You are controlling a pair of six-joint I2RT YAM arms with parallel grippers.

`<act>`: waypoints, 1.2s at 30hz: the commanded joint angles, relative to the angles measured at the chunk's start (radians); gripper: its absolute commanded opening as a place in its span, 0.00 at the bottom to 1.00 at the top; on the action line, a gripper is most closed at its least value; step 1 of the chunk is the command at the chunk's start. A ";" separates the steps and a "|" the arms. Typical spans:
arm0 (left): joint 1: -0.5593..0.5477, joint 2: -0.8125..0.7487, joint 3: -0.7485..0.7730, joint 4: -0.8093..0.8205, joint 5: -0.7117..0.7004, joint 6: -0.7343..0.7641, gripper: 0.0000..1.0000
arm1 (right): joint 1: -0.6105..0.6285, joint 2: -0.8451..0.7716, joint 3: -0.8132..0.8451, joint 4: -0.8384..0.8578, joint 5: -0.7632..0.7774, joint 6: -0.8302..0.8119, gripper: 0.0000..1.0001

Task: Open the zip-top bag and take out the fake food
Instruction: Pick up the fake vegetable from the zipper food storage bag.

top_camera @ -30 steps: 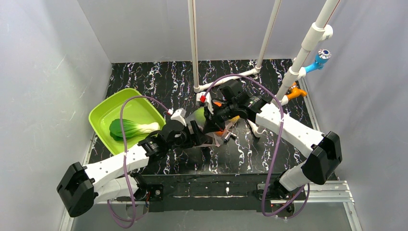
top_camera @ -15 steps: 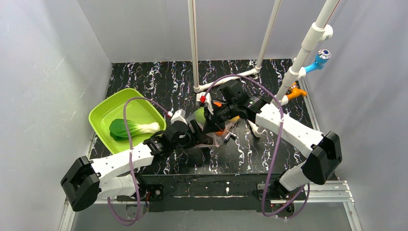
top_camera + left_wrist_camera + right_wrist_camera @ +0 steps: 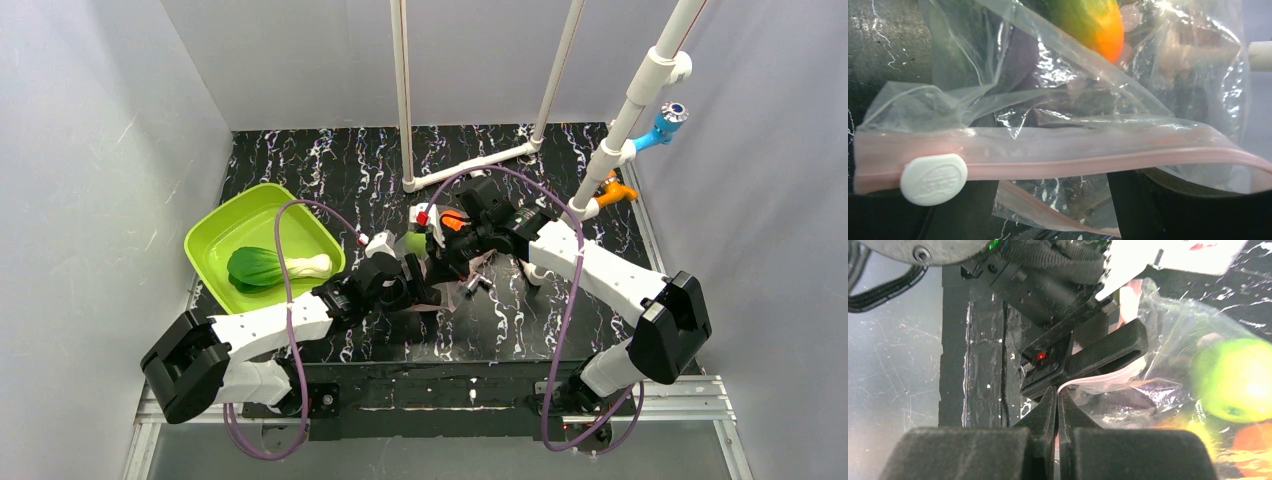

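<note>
Pink zip strip (image 3: 1073, 150) of the zip-top bag (image 3: 998, 60), right of the lime-green tray (image 3: 215, 235) on the worktop (image 3: 300, 160), is pinched in my pressed-together right claw (image 3: 1057, 405), apparently anchoring one lip while my left claw (image 3: 1045, 205) stands spread at the mouth; fake food (image 3: 1093, 20) inside.

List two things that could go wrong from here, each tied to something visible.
1. The right gripper is shut on only a thin edge of the zip-top bag by its pink strip; the slick film may slip free.
2. The left gripper stands open at the strip with loose film between its fingers; closing could grab plastic, not the fake food deeper inside.
</note>
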 commanded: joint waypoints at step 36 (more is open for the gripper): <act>-0.028 0.290 0.157 -0.103 -0.099 0.110 0.63 | -0.039 -0.017 -0.097 0.063 -0.104 -0.041 0.01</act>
